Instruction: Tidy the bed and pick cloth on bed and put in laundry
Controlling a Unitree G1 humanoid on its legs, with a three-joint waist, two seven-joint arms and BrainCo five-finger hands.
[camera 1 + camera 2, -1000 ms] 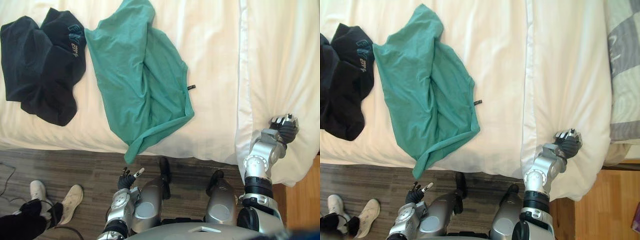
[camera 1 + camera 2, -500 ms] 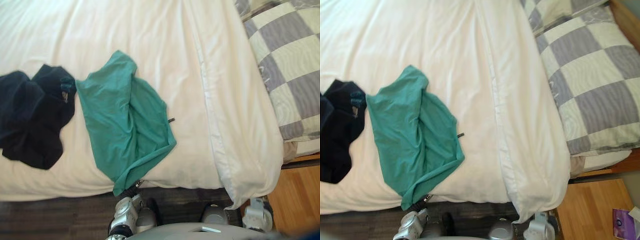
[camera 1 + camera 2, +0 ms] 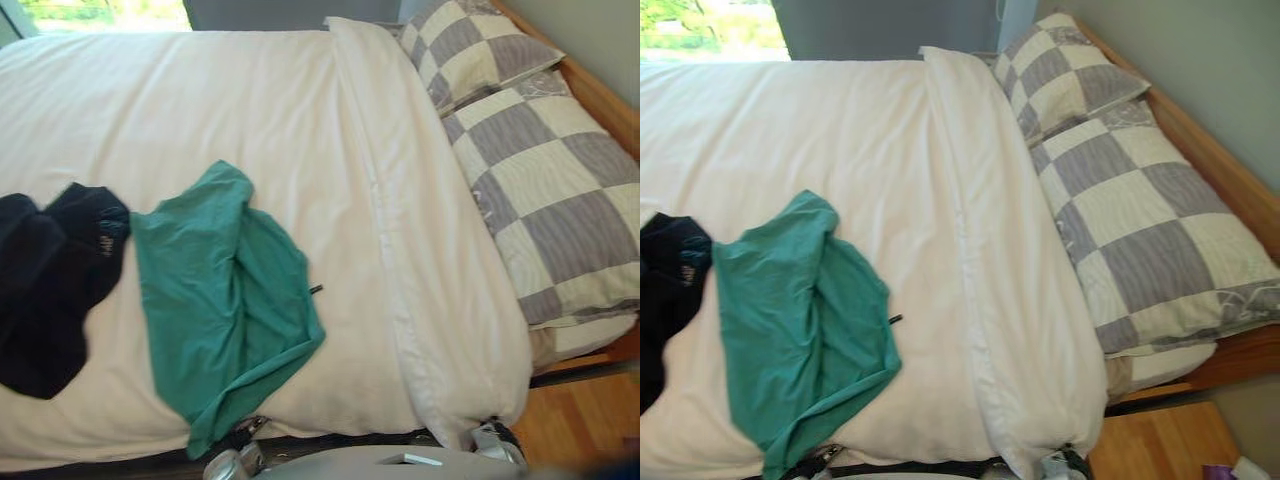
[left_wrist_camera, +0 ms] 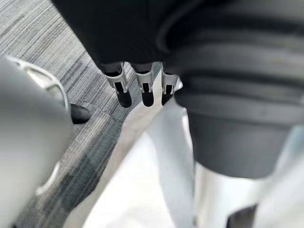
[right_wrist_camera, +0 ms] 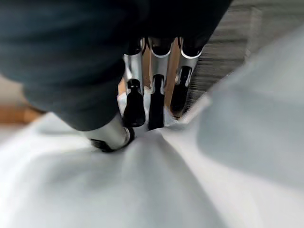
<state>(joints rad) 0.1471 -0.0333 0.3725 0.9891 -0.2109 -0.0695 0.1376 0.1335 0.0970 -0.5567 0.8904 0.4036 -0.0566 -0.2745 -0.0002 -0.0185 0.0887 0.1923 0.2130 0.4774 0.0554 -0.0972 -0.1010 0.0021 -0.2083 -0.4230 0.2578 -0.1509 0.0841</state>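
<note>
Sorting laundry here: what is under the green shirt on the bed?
The green shirt lies on the white duvet, beside a dark garment. Anything beneath its folds is covered.

Bed (image 3: 200, 100): white-covered, wide, straight before me; light wooden frame (image 3: 1232, 195) along its right side.
Window (image 3: 100, 12): beyond the far edge, bright daylight, greenery outside.
Wall (image 3: 1200, 60): grey-green, on my right.
Floor (image 3: 1160, 440): orange wood at my right; dark grey streaked boards (image 4: 42, 42) elsewhere.
</note>
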